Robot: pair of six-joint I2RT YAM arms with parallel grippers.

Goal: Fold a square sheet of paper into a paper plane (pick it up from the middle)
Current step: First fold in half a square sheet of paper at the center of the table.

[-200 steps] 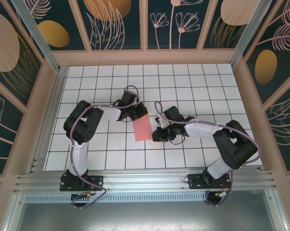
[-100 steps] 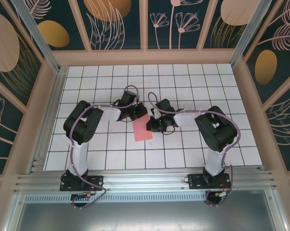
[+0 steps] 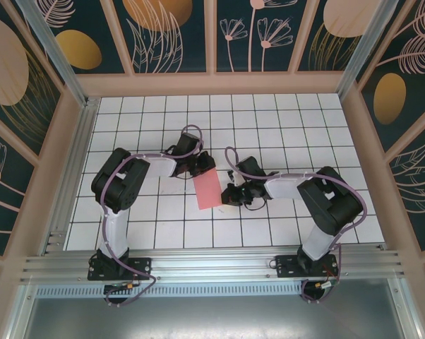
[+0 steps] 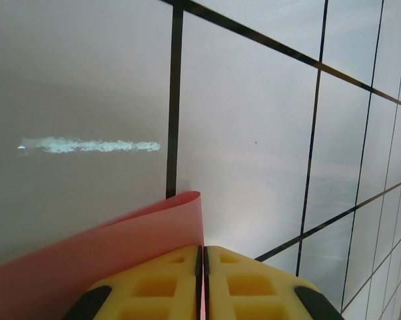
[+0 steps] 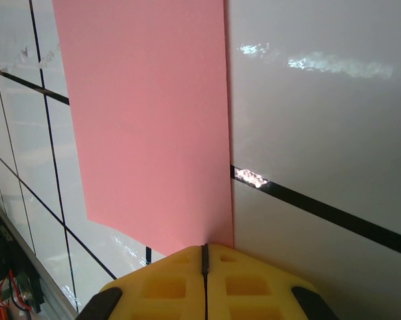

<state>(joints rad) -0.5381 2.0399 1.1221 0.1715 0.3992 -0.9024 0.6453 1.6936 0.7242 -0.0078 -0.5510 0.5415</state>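
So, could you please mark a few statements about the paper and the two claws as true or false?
1. The pink sheet of paper lies on a white grid table. True.
2. The left claw is wide open. False: it is shut, pinching a curled edge of the paper.
3. The right claw is shut, at the edge of the paper. True.
4. The paper is already a pointed dart. False: it is a plain rectangle.

paper: matt pink | table: glossy white tile | fingers: yellow plastic
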